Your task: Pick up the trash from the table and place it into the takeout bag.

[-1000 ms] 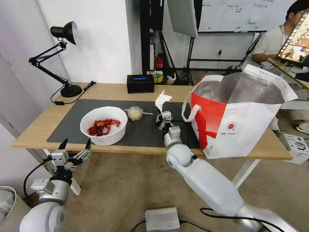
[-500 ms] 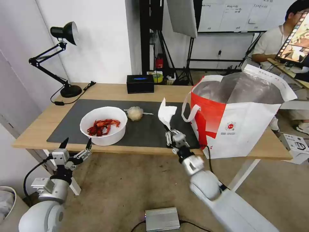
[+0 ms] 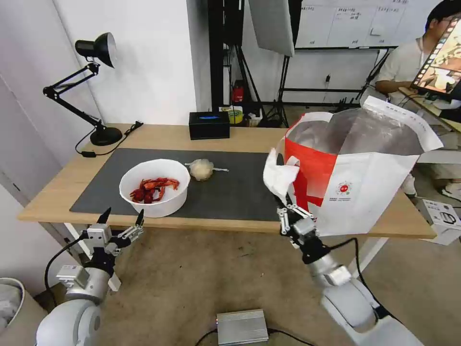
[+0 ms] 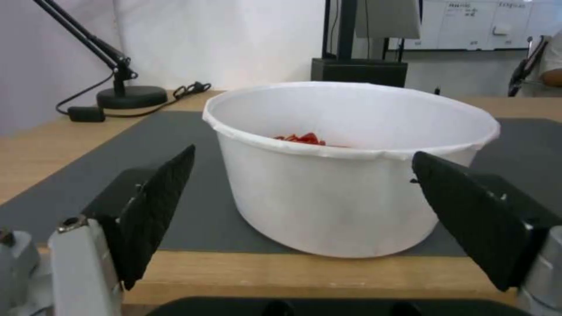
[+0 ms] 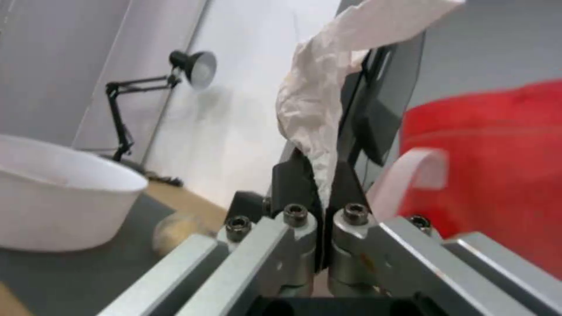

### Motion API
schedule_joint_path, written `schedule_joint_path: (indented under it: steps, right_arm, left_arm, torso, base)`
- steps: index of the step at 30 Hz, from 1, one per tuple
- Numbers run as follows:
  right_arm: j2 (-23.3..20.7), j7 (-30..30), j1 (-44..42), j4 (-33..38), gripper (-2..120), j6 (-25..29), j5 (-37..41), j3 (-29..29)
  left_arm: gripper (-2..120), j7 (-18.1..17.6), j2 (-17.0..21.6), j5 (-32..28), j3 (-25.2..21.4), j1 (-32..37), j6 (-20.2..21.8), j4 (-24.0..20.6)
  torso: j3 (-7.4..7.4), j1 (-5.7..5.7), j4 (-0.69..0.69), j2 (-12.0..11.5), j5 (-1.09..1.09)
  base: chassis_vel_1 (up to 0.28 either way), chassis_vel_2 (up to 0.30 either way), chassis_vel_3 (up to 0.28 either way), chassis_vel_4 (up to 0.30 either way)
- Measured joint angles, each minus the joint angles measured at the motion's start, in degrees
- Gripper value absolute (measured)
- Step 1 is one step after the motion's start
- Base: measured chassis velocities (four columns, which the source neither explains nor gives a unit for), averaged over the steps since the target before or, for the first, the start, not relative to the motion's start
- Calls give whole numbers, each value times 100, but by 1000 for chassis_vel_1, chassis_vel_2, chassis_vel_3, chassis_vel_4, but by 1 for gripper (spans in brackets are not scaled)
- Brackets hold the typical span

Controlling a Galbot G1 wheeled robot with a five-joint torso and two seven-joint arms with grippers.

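Tissue (image 3: 278, 176): crumpled, white, pinched in my right gripper (image 3: 289, 207), just left of the takeout bag (image 3: 365, 187).
Left gripper (image 3: 121, 217): I hold it wide, near the bowl (image 3: 154, 186).

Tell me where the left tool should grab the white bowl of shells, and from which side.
Grip the white bowl by its near rim wall, coming from the table's front edge, where the open left tool already faces it. The bowl looks too wide to straddle; its thin upright wall suits one finger inside, one outside, probably clear of the shells.
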Motion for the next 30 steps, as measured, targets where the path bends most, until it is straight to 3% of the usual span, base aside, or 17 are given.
schedule_joint_path:
  steps: [15, 19, 21, 26, 30]
  right_arm:
    - [465, -94, -563, 585, 0, 391, -49, 681]
    - [443, 117, -478, 905, 0, 343, 244, 1291]
    - [272, 228, -353, 1050, 0, 124, 662, 1663]
    - [-4, 313, -160, 1119, 0, -112, 1045, 1899]
    - [-423, 584, 111, 1207, 0, -761, 1712, 2143]
  left_arm:
    - [100, 0, -5, 29, 53, 42, 10, -94]
    - [100, -1, 1, 32, 35, 80, 11, -139]
    - [100, -3, -9, 83, 83, 80, 11, -144]
    - [100, -3, -29, 134, 151, 80, 11, -144]
    - [100, -8, -33, 157, 178, 84, 24, -173]
  torso:
    - [0, 0, 0, 0, -1]
    - [0, 0, 0, -1, -1]
    - [0, 0, 0, 0, -1]
    - [0, 0, 0, -1, 0]
    - [0, 0, 0, -1, 0]
  base:
    - [0, 0, 0, 0]
    - [0, 0, 0, 0]
    - [0, 0, 0, 0]
    - [0, 0, 0, 0]
    - [0, 0, 0, 0]
